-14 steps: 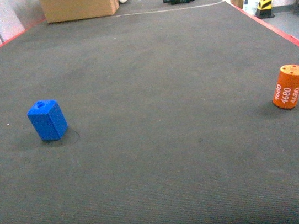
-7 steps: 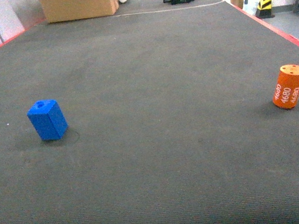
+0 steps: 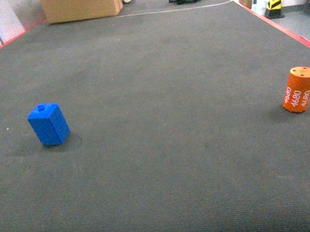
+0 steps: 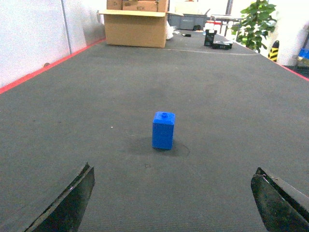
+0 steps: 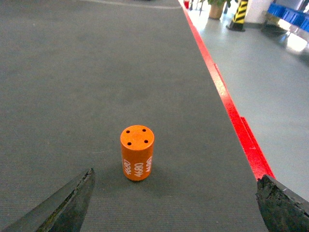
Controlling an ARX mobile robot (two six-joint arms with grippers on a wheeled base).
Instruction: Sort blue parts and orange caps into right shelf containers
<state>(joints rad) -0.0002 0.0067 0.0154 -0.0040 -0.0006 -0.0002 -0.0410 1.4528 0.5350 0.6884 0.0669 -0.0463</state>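
Nothing much has moved: the blue part (image 3: 48, 124) shifts a hair left in the head view, the orange cap (image 3: 300, 89) stays put on the dark mat (image 3: 161, 80). Both grippers, left gripper (image 4: 174, 203) and right gripper (image 5: 176, 203), hang spread wide and empty, each lined up short of its piece; no pickup has begun.

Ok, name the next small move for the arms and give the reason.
Probably move the right gripper on toward the orange cap. Its jaws are spread wide with the upright cap ahead of them, untouched. The left gripper faces the blue part the same way, so either approach works.
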